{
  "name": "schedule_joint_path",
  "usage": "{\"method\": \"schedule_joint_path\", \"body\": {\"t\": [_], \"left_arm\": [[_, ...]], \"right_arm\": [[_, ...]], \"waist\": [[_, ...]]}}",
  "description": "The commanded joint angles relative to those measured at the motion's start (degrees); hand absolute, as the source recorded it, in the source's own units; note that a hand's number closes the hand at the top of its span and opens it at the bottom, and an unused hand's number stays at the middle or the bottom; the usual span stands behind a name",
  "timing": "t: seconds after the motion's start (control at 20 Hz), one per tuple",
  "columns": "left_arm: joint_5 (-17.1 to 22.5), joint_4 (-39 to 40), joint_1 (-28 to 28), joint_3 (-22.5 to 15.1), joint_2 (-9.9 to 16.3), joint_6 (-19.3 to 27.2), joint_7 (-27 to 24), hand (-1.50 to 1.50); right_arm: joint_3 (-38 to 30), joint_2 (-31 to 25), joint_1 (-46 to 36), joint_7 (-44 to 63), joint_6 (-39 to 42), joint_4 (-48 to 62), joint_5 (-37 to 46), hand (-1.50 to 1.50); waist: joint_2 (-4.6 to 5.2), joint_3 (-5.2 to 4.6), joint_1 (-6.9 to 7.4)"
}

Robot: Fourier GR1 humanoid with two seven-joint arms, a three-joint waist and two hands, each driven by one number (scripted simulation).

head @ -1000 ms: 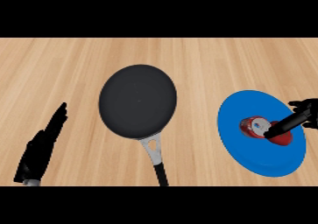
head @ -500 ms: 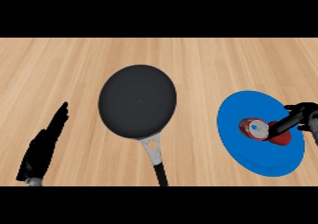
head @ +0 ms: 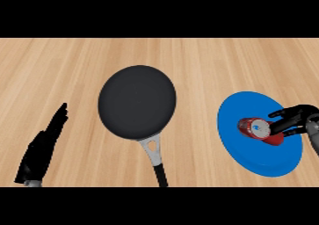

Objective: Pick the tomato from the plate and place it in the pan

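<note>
Your right hand [head: 296,121], at three o'clock, curls its fingers round the tomato [head: 258,129] on the blue plate [head: 252,160], the dark pan [head: 136,102] sits at centre, and your left hand [head: 42,149] rests straight-fingered at eight o'clock.

Below me I see only the wooden counter top [head: 70,66], light planks with grain running away from me, evenly lit.

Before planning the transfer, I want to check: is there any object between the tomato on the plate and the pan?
Yes, a red soda can. The tomato lies on the blue plate with the right hand at it. Only bare counter lies between the plate and the pan. The left hand rests beyond the pan's far side.
</note>
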Motion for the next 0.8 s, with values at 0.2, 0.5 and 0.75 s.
{"method": "schedule_joint_path", "body": {"t": [0.2, 0.5, 0.75], "left_arm": [[-0.1, 2.8, -2.3, 0.8, -0.1, -1.7, -0.5, 0.00], [-1.4, 1.1, -3.8, -2.7, -1.9, -1.9, -0.4, 0.00], [-0.5, 0.7, -3.0, -0.9, -1.1, -2.1, 0.9, 0.00]], "right_arm": [[4.3, 1.9, -4.1, -8.5, 8.4, 0.0, 5.2, 1.50], [18.5, -1.2, -12.2, -26.2, 21.9, -8.2, 17.0, 1.50], [17.6, -3.2, -17.4, -43.0, 11.9, -3.1, 28.6, 1.50]], "waist": [[1.01, 0.65, 1.85], [1.58, 0.76, 5.95], [1.28, 0.83, 3.62]]}}
